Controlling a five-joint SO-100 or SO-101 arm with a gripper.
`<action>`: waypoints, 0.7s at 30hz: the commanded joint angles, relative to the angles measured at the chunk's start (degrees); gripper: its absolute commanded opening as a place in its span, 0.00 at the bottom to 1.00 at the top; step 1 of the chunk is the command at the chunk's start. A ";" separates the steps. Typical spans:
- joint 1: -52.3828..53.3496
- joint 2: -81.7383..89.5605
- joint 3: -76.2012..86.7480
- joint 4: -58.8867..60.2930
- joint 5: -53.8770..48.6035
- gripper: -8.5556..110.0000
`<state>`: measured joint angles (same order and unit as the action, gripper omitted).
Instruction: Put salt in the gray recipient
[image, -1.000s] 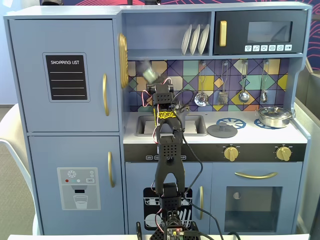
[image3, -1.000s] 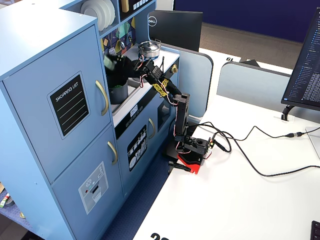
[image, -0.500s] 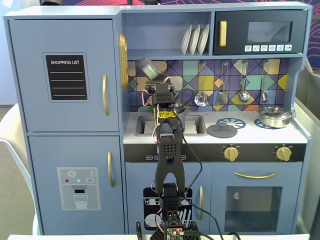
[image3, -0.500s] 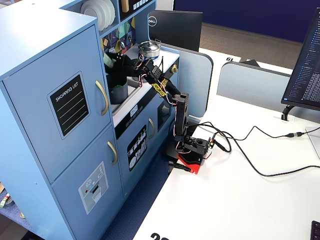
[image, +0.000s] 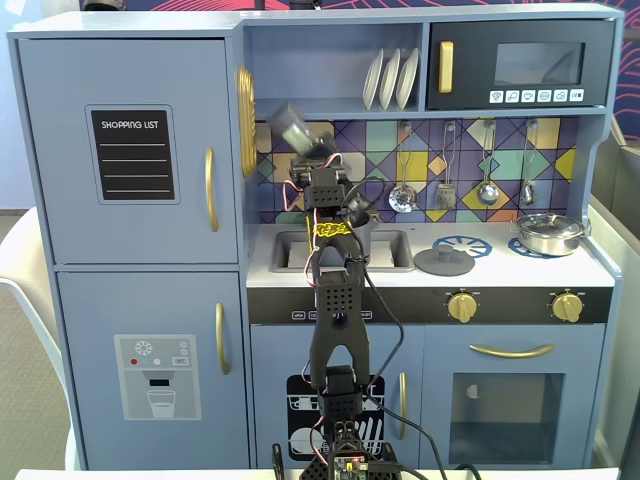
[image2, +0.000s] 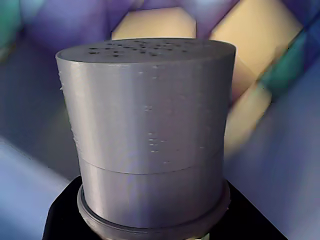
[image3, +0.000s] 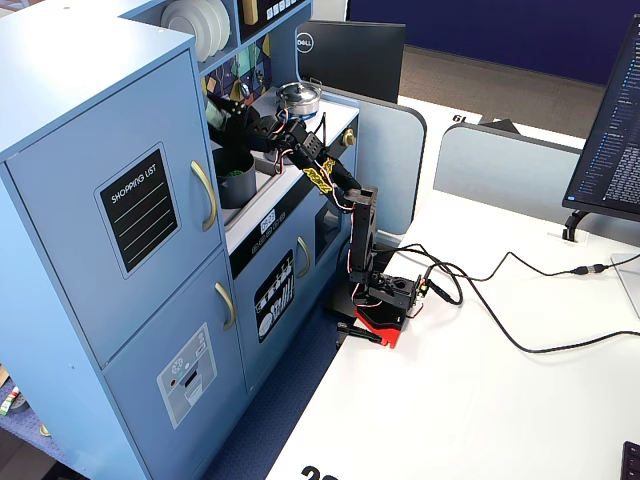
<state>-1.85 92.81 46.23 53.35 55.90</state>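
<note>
- Above the sink of the toy kitchen (image: 130, 250), the gripper (image: 312, 165) holds the salt (image: 292, 126) high and tilted, its top toward the upper left in a fixed view.
- The jaws are closed on the lower part of the salt; in the wrist view its holed top (image2: 145, 48) shows as a flat strip above and the body sits in the black holder.
- The pot (image3: 234, 181) stands at the sink, under the arm (image3: 335, 185) and lower than the salt; the arm hides it from the front.
- Step in hand, as I judge: to shake the salt over the pot.
- To do it well, the holed top should come over the pot's opening and point down, because now it points up and away.
- The grip must stay firm during the turn, so the smooth cylinder does not slip.
- The lid (image: 443, 262) and steel pan (image: 547, 233) stay apart on the stove.
</note>
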 joint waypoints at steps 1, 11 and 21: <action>1.76 2.72 -0.70 14.59 3.08 0.07; 2.29 5.27 -0.18 -16.88 -35.16 0.07; 38.23 11.87 7.21 -17.84 -131.04 0.07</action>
<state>22.15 100.11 54.93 42.01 -15.21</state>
